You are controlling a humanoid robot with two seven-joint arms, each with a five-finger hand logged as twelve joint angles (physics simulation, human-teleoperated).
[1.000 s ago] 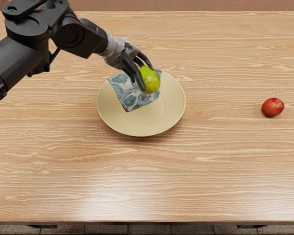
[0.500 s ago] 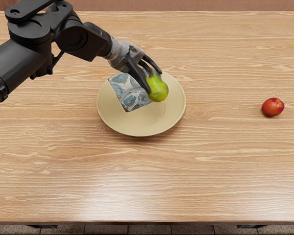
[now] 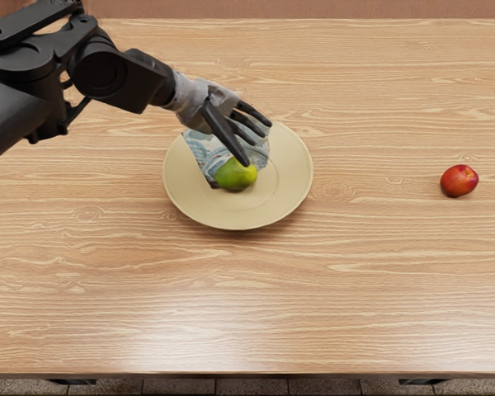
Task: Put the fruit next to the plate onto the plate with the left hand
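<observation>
1. One wide wooden surface (image 3: 247, 289) with pale, streaked grain fills the view. Its near half lies bare, and so, but for one red fruit, does the stretch on the right, out to the edges.
2. The dark, bulky left arm (image 3: 58, 78) comes in from the upper left corner.
3. The round, shallow, cream plate (image 3: 290, 177) sits a little left of centre, well clear of every edge.
4. The left hand (image 3: 216, 109) hovers over the plate's back left part. Its black fingers (image 3: 228, 137) are spread apart and hold nothing.
5. A patterned block (image 3: 198, 148), grey-blue and mottled, stands on the plate, partly hidden under the hand.
6. The green fruit (image 3: 235, 176), smooth and rounded, lies on the plate against the block's front. Its long axis runs roughly left to right; which end bears the stem cannot be told.
7. A small, glossy red fruit (image 3: 459, 180) rests far right, well apart from the plate.
</observation>
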